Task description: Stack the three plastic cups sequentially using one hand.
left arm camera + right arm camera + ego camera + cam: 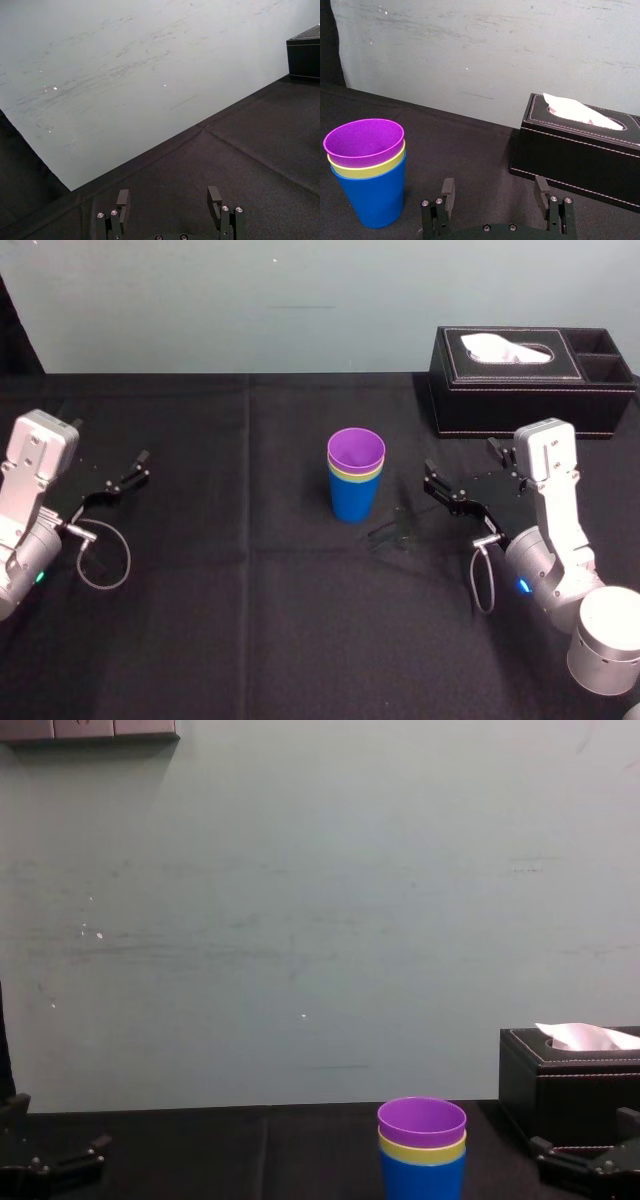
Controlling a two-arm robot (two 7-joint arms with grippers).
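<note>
Right gripper (462,475) released and empty, near the right of a complete stack.
All three cups sit nested at mid-table: purple cup (356,452) inside yellow-green cup (367,170) inside blue cup (354,504), upright on the black tablecloth (250,630), so the stacking looks done, with nothing left. The purple cup holds nothing. Left gripper (136,469) hangs spread and empty at far left. Black tissue box (520,392), far right, holds a white tissue (505,348).
</note>
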